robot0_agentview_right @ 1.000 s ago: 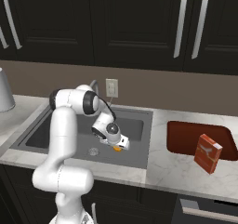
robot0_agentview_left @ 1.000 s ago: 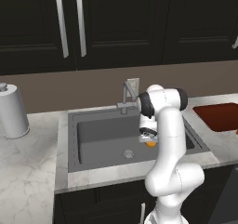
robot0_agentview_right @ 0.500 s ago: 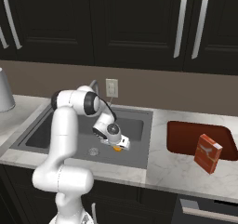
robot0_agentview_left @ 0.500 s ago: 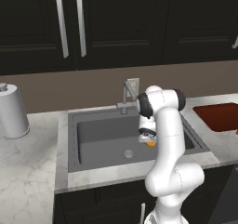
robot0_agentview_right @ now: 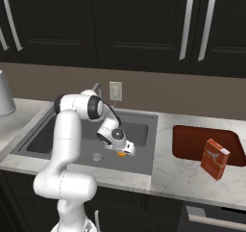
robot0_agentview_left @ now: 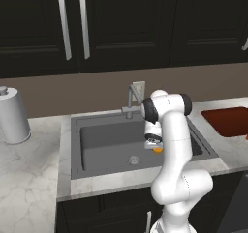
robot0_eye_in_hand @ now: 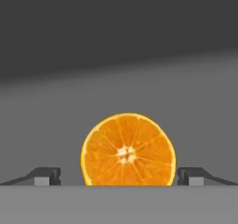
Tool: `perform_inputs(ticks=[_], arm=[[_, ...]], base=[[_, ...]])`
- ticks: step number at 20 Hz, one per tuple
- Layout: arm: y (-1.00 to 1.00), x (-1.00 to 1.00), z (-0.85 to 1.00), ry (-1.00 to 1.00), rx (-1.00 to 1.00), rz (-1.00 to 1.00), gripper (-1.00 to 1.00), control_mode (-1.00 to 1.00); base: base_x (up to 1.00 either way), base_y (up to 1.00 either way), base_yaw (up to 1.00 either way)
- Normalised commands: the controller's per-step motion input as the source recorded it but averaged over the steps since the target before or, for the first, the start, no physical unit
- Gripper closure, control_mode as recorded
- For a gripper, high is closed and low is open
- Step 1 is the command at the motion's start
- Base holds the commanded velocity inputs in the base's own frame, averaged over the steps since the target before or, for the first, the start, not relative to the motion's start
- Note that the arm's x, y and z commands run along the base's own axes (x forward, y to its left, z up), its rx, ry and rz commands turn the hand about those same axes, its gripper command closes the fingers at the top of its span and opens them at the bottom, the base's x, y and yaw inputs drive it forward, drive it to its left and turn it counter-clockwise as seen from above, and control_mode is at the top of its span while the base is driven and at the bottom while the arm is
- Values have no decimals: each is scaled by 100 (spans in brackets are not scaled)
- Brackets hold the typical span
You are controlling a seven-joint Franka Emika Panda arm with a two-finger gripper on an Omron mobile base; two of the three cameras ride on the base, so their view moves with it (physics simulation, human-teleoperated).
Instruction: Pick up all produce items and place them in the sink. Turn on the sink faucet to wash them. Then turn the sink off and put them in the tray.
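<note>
Orange half between end effector fingers | jaws wide, gaps both sides

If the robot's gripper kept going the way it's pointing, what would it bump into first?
Probably the orange half, which sits right between the gripper fingers. Past that is just the dark sink wall, though how far is hard to tell.

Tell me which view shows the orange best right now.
The hand view: the orange faces the camera, cut face and segments plain, between the open gripper tips. Both base views show just a small orange sliver under the hand, over the sink.
</note>
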Motion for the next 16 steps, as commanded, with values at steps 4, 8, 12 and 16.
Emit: perform_inputs(ticks=[4,8,12,16], arm=[[-3,5,-8,0,0,0,-100,-100],[-2,9,-8,0,0,0,-100,-100],[-1,10,-8,0,0,0,-100,-100],[-2,10,-9,0,0,0,-100,-100]], base=[[0,0,0],[0,0,0],[0,0,0],[0,0,0]])
